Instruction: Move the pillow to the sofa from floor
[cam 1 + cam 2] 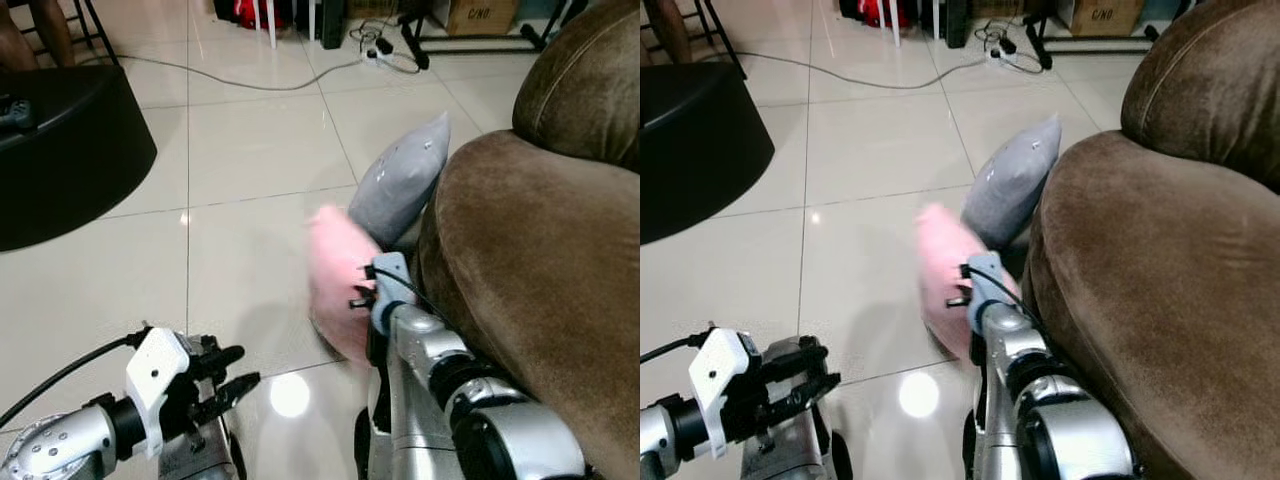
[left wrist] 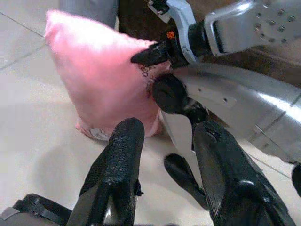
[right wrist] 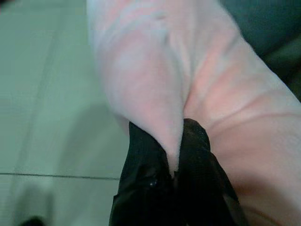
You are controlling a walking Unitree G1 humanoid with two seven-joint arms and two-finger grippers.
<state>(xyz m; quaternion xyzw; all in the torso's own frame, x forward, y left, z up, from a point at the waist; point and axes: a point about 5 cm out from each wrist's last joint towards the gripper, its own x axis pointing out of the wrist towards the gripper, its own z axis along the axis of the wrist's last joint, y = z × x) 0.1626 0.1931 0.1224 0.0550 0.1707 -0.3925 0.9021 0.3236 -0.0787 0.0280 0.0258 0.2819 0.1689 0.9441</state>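
Nearest, the left tool (image 1: 235, 375) hangs low over the tiled floor (image 1: 240, 170), its fingers apart and holding nothing. Just beyond, the right tool (image 3: 174, 165) is clamped on a fold of the pink pillow (image 1: 340, 275), which stands on the floor against the brown sofa (image 1: 530, 270). Behind it leans a grey pillow (image 1: 400, 180).

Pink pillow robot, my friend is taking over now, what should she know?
Right gripper: shut, pinching a fold of the pink pillow.
Left gripper: open, holding nothing, low near the floor.
The pillow is beside the brown sofa, its bottom corner at floor level; a grey pillow leans behind it.
Done: pillow gripped.
Left: lift it onto the sofa, then let go.
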